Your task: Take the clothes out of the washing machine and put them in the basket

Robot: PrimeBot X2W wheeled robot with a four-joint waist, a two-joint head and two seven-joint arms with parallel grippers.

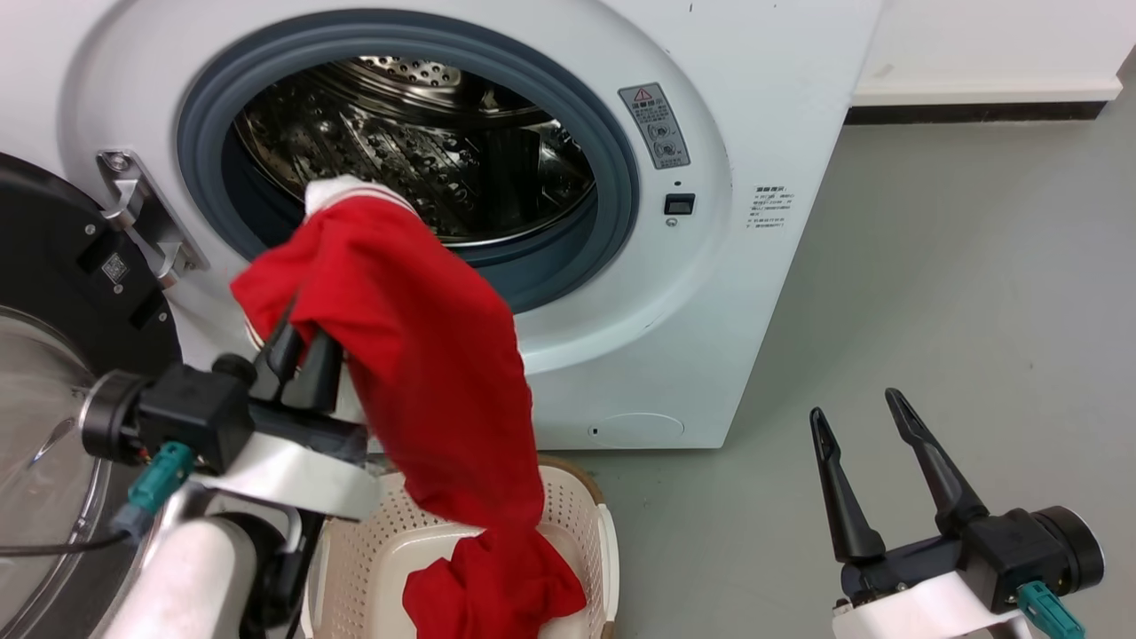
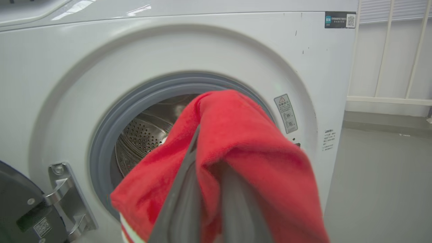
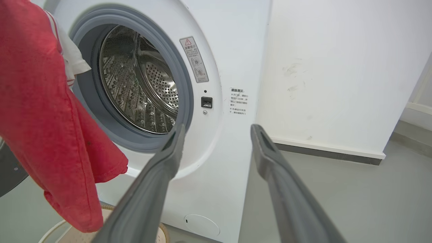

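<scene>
A red garment [image 1: 417, 355] with a white collar hangs from my left gripper [image 1: 302, 337], which is shut on it in front of the washing machine [image 1: 710, 293]. Its lower end droops into the cream basket [image 1: 586, 524] on the floor below, where more red fabric [image 1: 497, 595] lies. In the left wrist view the red garment [image 2: 243, 148] drapes over my fingers [image 2: 182, 199], before the open porthole [image 2: 141, 135]. The steel drum [image 1: 417, 142] looks bare. My right gripper [image 1: 856, 413] stands open at the lower right, holding nothing; the right wrist view shows its fingers [image 3: 158, 175] spread, the garment [image 3: 44, 118] at left.
The machine's black-rimmed glass door [image 1: 44, 355] stands swung open at the left, its metal hinge [image 1: 142, 213] beside the porthole. Grey floor [image 1: 958, 293] stretches to the right of the machine, up to a white wall with a dark skirting [image 1: 967, 111].
</scene>
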